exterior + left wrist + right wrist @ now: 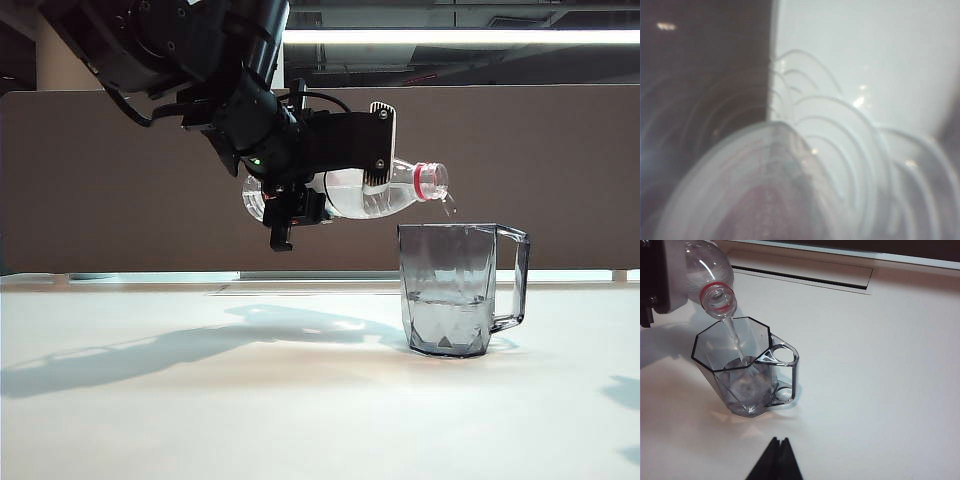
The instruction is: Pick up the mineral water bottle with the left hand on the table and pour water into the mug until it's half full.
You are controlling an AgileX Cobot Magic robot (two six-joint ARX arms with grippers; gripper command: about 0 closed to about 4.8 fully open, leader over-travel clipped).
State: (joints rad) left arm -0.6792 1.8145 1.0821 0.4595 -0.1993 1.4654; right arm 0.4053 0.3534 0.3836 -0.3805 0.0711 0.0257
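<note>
The left tool (335, 180), clenched on the tilted mineral water bottle (375, 190) over the mug (450, 290), may overfill it past half, while the right tool (775, 462) near the mug on the desk (200, 400) looks closed and idle.

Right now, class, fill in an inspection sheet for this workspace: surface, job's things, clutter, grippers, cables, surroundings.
Surface: white table, bare, arm shadows.
Job's things: mineral water bottle tipped near level, uncapped, water streaming into the mug; mug upright, partly filled.
Clutter: nothing seen.
Grippers: left gripper shut on the bottle above the table; right gripper back from the mug, tips together, empty.
Cables: black cable on the left arm.
Surroundings: brown partition, ceiling light.
</note>
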